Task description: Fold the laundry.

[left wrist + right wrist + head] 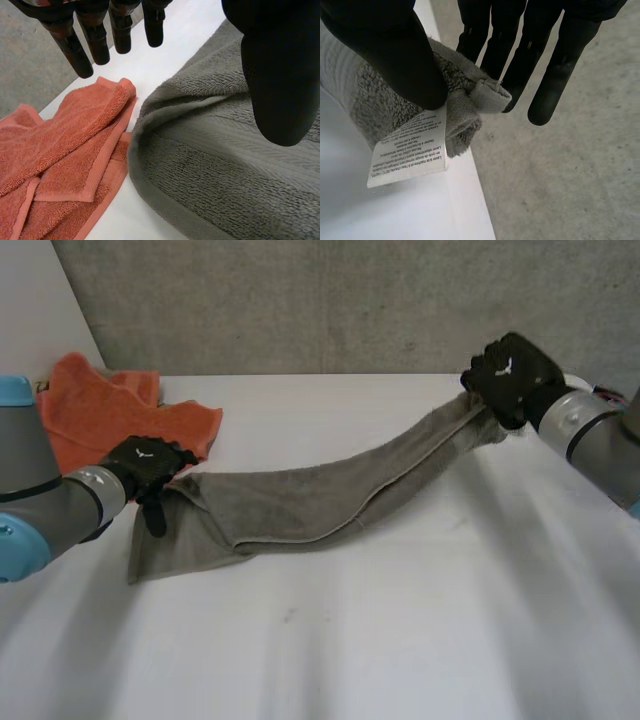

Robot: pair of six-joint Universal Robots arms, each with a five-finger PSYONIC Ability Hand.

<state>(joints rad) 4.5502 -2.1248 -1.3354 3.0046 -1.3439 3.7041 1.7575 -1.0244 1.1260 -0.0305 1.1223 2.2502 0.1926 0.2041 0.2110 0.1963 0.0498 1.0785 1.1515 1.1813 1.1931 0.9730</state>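
Grey towel lies bunched lengthwise across the table: near end flat at the left, far end lifted at the right. Left hand is over the near end, fingers straight, thumb above the pile, gripping nothing. Orange towel is crumpled just beside it, further back. Right hand pinches the far corner at the care label, thumb against fingers. Suggest left pinches its corner before right pulls, else the towel drags. Spread it flat first, and avoid snagging the orange one.
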